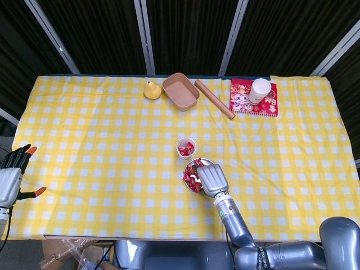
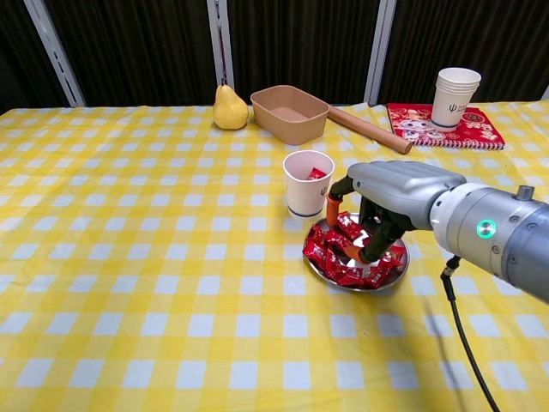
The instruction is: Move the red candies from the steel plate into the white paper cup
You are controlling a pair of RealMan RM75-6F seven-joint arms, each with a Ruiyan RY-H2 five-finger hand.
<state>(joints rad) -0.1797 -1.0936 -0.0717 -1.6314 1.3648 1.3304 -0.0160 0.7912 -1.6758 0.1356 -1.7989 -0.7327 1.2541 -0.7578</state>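
The white paper cup (image 2: 306, 184) stands mid-table with red candy showing inside it (image 1: 186, 148). Just in front and to its right lies the steel plate (image 2: 356, 288), piled with red candies (image 2: 329, 250). My right hand (image 2: 390, 202) hangs low over the plate, palm down and fingers apart, with its orange fingertips (image 2: 367, 254) down among the candies. I see no candy held between the fingers. In the head view this hand (image 1: 209, 180) covers the plate's right half (image 1: 205, 161). My left hand (image 1: 13, 174) is over the table's left edge, fingers spread and empty.
Along the far edge are a yellow pear (image 2: 230, 107), a tan box (image 2: 290, 112), a wooden rolling pin (image 2: 369, 130) and a red notebook (image 2: 442, 126) carrying a stack of paper cups (image 2: 455, 94). Yellow checked cloth covers the table.
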